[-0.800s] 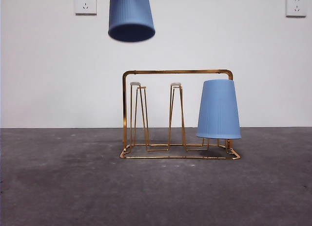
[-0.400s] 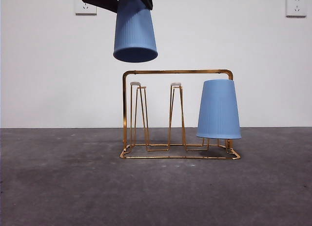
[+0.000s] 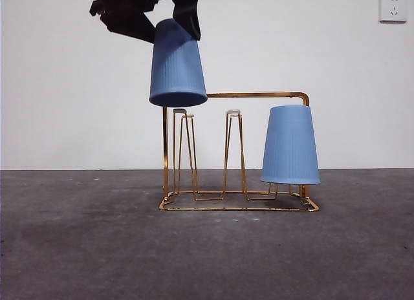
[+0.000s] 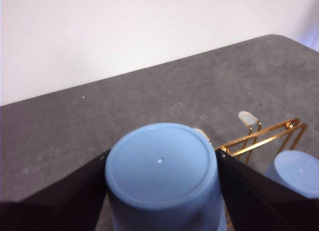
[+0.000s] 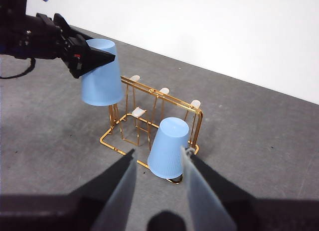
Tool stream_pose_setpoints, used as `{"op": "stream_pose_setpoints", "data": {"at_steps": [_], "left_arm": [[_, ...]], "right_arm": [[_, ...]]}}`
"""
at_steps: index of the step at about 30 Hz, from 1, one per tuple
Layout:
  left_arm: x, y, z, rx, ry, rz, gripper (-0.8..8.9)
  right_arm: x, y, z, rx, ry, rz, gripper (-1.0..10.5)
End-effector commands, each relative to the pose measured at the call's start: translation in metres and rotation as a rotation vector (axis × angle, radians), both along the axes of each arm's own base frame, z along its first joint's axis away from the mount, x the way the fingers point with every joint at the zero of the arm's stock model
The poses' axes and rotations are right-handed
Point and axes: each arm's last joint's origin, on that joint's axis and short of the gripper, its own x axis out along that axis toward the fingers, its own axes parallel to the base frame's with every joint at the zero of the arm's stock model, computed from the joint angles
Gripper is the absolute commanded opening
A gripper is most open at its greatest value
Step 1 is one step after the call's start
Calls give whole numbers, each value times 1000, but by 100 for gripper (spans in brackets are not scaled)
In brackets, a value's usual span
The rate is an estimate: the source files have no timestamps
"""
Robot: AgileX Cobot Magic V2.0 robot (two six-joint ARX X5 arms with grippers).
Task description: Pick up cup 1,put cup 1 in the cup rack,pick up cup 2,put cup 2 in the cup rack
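On the grey worktop stands the cup rack, with cup 1 upside down over a peg at one end. Above the opposite end, the left gripper clamps inverted cup 2 between its fingers. The right gripper hangs high, fingers spread apart.

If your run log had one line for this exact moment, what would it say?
left gripper: holds cup upside down above rack peg | second cup: already on rack | right gripper: open, waiting
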Motion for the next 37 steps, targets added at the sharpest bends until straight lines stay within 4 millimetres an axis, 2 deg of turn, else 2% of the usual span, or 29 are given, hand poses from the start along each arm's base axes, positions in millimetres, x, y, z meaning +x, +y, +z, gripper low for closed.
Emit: {"op": "stream_pose_setpoints", "data": {"at_steps": [1,25,37], "left_arm": [[2,0,-3,-17,-10,7,-6],[16,-16,-47,58,128,13,-6],[9,-22,-67,85,191,25,-6]], "right_arm": [[0,0,-1,5,0,-2,158],[1,0,-1,-13,-11,-12,156],[1,0,-1,-20,-14,-10,156]]}}
